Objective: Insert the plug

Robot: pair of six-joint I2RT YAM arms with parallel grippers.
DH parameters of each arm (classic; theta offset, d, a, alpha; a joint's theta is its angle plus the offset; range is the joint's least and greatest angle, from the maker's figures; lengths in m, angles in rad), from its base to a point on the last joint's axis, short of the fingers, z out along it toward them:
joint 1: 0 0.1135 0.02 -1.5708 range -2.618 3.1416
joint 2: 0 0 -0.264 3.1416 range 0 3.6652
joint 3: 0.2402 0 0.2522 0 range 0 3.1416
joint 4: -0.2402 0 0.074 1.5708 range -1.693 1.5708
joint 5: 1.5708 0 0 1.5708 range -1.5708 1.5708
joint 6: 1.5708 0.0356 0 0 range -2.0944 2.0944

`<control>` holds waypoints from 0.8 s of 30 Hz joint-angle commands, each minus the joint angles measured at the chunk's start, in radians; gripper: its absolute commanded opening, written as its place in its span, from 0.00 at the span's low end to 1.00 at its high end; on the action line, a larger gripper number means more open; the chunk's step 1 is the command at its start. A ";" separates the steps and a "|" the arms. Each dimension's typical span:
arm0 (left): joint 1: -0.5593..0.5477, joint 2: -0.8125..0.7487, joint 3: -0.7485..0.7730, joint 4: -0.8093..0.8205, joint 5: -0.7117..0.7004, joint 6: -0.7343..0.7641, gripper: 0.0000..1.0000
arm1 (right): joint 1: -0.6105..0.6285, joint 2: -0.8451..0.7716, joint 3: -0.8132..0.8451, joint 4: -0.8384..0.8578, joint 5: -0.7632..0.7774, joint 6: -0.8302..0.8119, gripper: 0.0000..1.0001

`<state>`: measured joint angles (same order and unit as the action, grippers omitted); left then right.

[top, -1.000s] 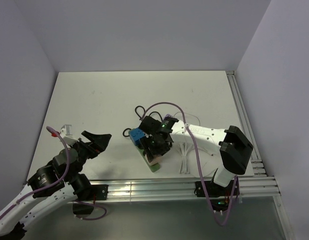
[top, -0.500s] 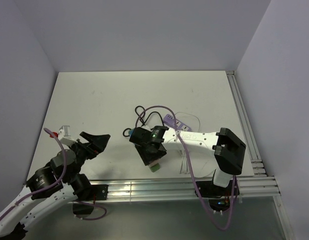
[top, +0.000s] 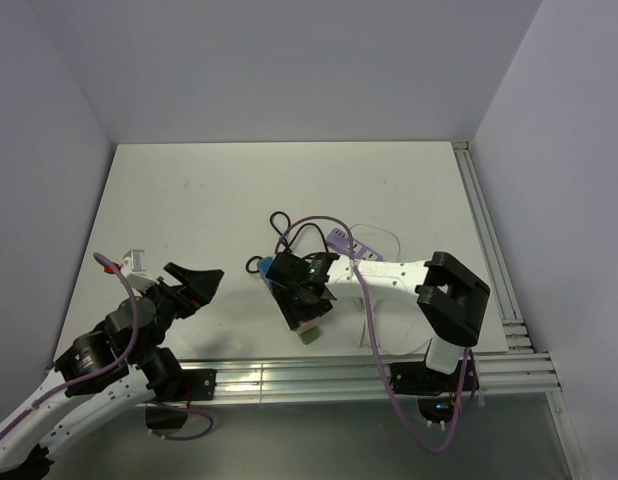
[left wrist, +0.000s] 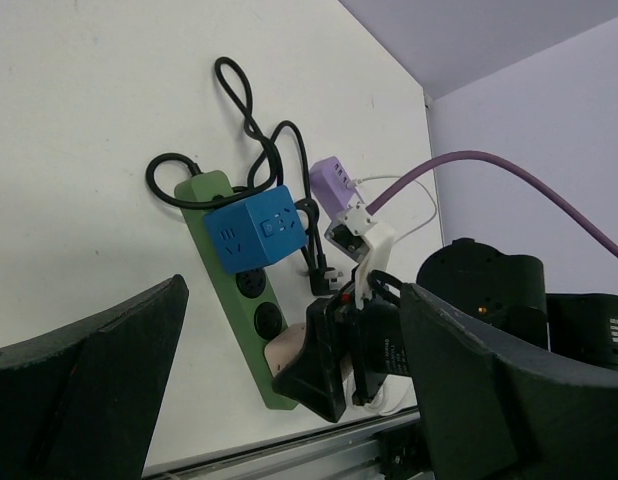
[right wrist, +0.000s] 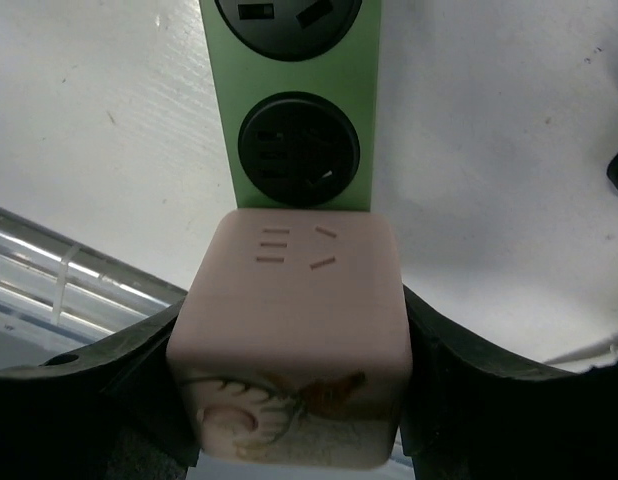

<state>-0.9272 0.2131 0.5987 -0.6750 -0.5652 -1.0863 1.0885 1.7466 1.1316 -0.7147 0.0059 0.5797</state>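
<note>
Find the plug (left wrist: 254, 235) in the upper centre of the left wrist view, sitting on the far half of the green power strip (left wrist: 257, 325), with two bare sockets just below it in the frame. Cannot tell pin depth from any view, so treat insertion as possibly unfinished.

Note the right end effector (top: 301, 300) closed on a pink cube adapter (right wrist: 289, 330) over the strip's near end, bottom centre of the right wrist view, with fingers touching both flanks. Probably a hold for plugging the cube into the strip. See the left end effector (top: 202, 284) spread wide and empty, lower left of the top view, well apart from the strip and free for the push.

For a clean seat:
- Square the cube to its socket first.
- Press straight down along the pin axis, never sideways.
- Brace the strip against sliding on the counter (left wrist: 89, 150).
- Stop on firm resistance rather than forcing.

Mind the black cable (left wrist: 247, 120) looping around the strip's far end, just beside the plug, and the purple adapter (left wrist: 334, 180) to the right of it. Expect the right arm (top: 389, 272), reaching over the strip's near half in the top view, to crowd any approach from that side. Come in from the left or over the far end instead, clear of the cable loops.
</note>
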 commanded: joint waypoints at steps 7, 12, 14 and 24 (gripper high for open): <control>-0.001 -0.043 -0.007 0.017 0.005 -0.020 0.92 | -0.004 0.142 -0.127 0.114 0.158 0.140 0.00; -0.001 -0.006 0.035 -0.006 -0.012 -0.011 0.93 | 0.004 0.055 -0.018 0.060 0.232 0.157 0.09; -0.001 0.006 0.047 -0.011 -0.007 -0.014 0.93 | 0.004 0.036 0.017 0.051 0.255 0.157 0.47; -0.001 0.000 0.003 0.012 0.028 -0.049 0.93 | -0.002 -0.097 0.158 -0.032 0.350 0.102 1.00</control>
<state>-0.9272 0.2119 0.6060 -0.6815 -0.5556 -1.1194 1.0988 1.7359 1.2137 -0.7300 0.2451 0.6861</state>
